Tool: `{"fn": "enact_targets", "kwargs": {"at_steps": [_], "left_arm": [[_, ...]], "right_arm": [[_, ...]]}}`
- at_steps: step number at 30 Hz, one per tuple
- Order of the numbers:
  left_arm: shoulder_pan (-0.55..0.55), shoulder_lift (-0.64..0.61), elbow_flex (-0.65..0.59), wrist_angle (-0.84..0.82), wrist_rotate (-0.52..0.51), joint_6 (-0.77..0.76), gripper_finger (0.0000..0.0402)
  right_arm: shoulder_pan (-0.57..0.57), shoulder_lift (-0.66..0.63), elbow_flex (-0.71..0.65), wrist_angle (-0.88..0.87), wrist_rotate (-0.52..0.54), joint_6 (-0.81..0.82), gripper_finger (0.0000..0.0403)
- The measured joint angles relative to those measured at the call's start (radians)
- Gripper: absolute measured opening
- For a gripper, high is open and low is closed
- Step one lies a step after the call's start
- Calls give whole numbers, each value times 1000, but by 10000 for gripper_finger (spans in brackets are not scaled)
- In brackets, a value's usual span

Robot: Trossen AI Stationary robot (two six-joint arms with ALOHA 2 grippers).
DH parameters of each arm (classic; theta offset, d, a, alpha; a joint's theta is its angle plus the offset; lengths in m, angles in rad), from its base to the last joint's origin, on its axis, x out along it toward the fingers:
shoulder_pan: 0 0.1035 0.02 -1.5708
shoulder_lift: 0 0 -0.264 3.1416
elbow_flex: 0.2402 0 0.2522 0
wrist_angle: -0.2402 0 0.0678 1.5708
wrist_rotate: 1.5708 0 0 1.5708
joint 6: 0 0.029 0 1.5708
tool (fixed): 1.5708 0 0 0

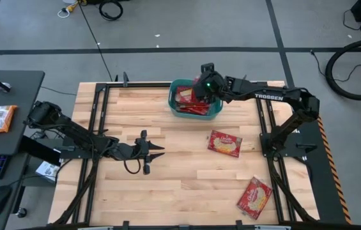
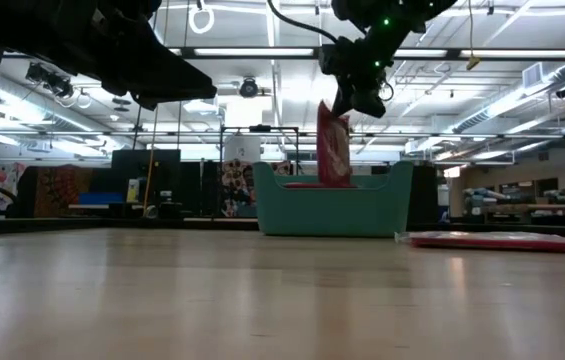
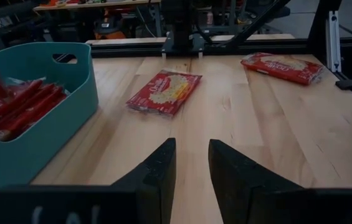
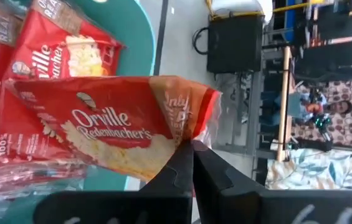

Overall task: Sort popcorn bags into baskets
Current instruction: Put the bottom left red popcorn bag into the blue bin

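Two flat red popcorn packets with cream-yellow centres left loose on the wooden bench: one (image 1: 224,143) toward the right side, mid-depth, the other (image 1: 254,196) near the front right corner. Several more red packets (image 1: 186,102) already stacked inside the teal plastic rectangular tub with rolled rim (image 1: 215,112), parked at the far edge, about mid-width.

Step in hand: drop-off. Right gripper (image 2: 347,105) above the tub, jaws pinched shut on the top edge of one red packet (image 2: 333,145), hanging upright with its lower end dipping below the tub rim in the low view. Right wrist view confirms pinch on the crimped edge, packet face over the stacked ones.

Left gripper (image 1: 154,151) idle over the bench left of centre, toward the front; jaws part-open, nothing between them. Left wrist view looking past the fingers (image 3: 157,171) at the tub and both loose packets.

Next move, judged: open right jaws to release the packet into the tub, perhaps lower slightly first so it falls flat instead of leaning on the wall. Then clear upward and go for the nearer loose packet. Risk: packet catching on the rim or standing on end against the stack.
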Motion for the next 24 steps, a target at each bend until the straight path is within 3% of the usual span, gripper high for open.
{"fn": "enact_targets", "kwargs": {"at_steps": [5,24], "left_arm": [[0,0,0,0,0,0,101],[0,0,0,0,0,0,101]], "right_arm": [[0,0,-42,58,-102,-13,5],[0,0,-47,151,-182,14,78]]}}
